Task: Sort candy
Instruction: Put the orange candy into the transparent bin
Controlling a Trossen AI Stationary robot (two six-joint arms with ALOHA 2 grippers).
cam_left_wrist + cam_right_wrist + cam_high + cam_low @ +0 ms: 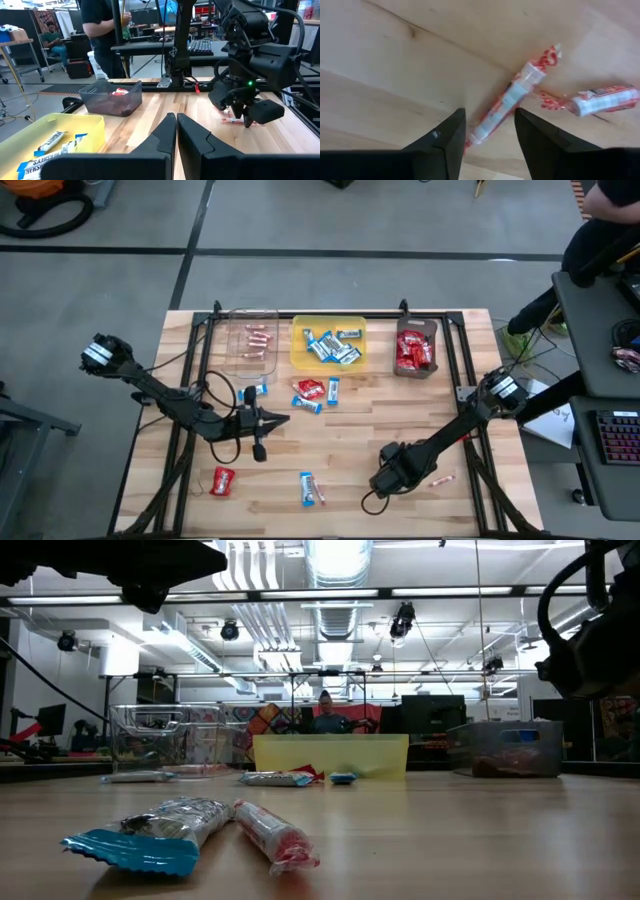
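Loose candy lies on the wooden table: red packets (308,388) (222,480), blue-and-white bars (333,390) (310,488) and a pinkish stick (443,479). My right gripper (385,478) is near the table's near edge, pointing down. It is open, with its fingers on either side of one end of a pinkish stick (512,102); I cannot tell whether they touch it. A second stick (602,98) lies beside it. My left gripper (280,419) is shut and empty, hovering left of centre and pointing right.
Three trays stand along the far side: a clear tray (250,355) with pinkish sticks, a yellow tray (298,360) with blue-and-white bars and a dark tray (400,368) with red packets. A blue-and-white bar (150,830) and a pinkish stick (275,835) lie close to the low camera. People are beyond the table.
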